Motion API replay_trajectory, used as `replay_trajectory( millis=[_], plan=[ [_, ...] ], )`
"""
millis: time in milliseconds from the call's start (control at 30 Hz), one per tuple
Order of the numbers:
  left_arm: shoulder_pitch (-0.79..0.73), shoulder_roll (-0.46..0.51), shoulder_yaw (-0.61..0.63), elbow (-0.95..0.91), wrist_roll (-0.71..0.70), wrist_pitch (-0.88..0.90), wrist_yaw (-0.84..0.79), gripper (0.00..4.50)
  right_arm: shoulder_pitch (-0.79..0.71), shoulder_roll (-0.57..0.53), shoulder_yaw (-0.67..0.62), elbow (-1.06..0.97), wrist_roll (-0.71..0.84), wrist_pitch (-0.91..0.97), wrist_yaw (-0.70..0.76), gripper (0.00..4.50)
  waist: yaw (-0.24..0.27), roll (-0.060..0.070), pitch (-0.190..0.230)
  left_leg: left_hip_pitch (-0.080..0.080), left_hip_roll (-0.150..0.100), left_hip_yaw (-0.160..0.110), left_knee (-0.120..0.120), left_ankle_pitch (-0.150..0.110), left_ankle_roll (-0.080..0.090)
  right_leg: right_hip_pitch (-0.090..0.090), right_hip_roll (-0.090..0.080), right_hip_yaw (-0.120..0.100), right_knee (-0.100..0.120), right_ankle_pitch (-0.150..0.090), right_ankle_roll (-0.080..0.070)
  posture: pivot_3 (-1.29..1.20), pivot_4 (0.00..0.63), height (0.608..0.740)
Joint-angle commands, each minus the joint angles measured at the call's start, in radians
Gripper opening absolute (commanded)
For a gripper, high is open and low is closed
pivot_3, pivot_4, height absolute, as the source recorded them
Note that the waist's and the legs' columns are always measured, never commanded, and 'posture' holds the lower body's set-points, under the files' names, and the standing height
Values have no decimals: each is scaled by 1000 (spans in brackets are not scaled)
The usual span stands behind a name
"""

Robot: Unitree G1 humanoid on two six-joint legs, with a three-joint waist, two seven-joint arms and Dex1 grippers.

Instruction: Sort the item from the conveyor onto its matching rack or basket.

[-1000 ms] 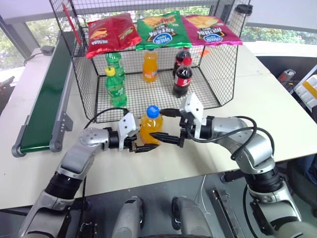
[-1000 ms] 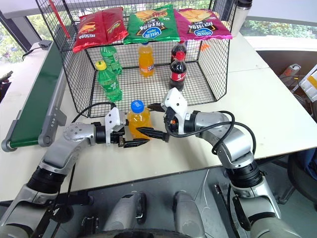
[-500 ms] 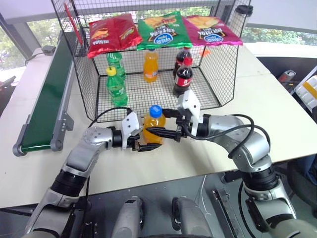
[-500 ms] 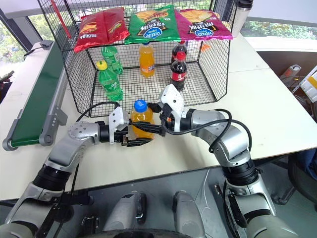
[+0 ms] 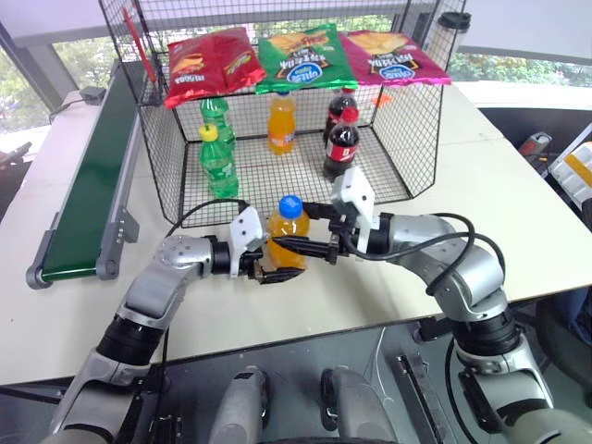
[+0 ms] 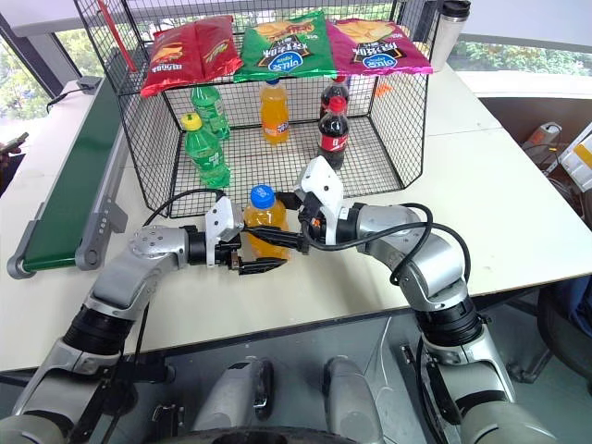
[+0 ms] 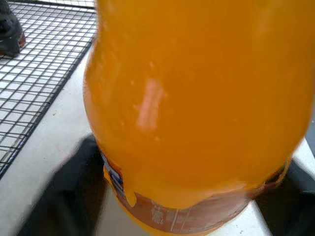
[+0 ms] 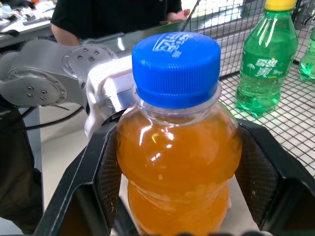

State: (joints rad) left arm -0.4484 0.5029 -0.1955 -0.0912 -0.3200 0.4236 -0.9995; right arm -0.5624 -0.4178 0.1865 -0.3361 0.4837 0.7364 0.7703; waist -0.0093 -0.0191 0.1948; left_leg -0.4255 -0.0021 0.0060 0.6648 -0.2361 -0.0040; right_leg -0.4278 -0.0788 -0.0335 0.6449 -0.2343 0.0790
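The item, an orange soda bottle (image 5: 289, 237) with a blue cap (image 8: 175, 63), stands upright just above the table in front of the black wire cage (image 5: 413, 120). My right gripper (image 5: 283, 243) reaches in from the right and is shut on its upper body. My left gripper (image 5: 276, 270) comes from the left at the bottle's base. It is open, with a finger (image 7: 69, 196) on each side of the base. The dark green conveyor (image 5: 88, 185) runs along the table's left side with nothing on it.
Inside the cage stand two green bottles (image 5: 217, 162), an orange bottle (image 5: 281, 123) and two cola bottles (image 5: 341, 143). Three snack bags (image 5: 301, 54) lie on its sloping top shelf. A person (image 8: 113, 14) is behind the table in the right wrist view.
My right gripper has shut on the bottle. My left gripper, which held the bottle's base, has opened. The bottle has barely moved.
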Motion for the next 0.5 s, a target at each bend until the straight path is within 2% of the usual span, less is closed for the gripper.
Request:
replay_trajectory(
  millis=[33, 367, 500],
  plan=[
    [-14, 14, 36, -52, -36, 25, -5, 4463, -24, 5, -18, -33, 9, -12, -10, 2626, -1, 0, 0, 0, 0, 0, 0, 0, 0, 0, 0, 0, 0, 0, 0, 0, 150, 739],
    [23, 68, 70, -94, -43, 57, 20, 4463, -30, 10, -22, -18, -7, -36, -27, 2626, -1, 0, 0, 0, 0, 0, 0, 0, 0, 0, 0, 0, 0, 0, 0, 0, 150, 739],
    [101, 94, 124, -133, -25, 45, 92, 4463, -87, 61, -31, 65, -70, -79, -106, 2626, -5, 0, 0, 0, 0, 0, 0, 0, 0, 0, 0, 0, 1, 0, 0, 0, 150, 739]
  ],
)
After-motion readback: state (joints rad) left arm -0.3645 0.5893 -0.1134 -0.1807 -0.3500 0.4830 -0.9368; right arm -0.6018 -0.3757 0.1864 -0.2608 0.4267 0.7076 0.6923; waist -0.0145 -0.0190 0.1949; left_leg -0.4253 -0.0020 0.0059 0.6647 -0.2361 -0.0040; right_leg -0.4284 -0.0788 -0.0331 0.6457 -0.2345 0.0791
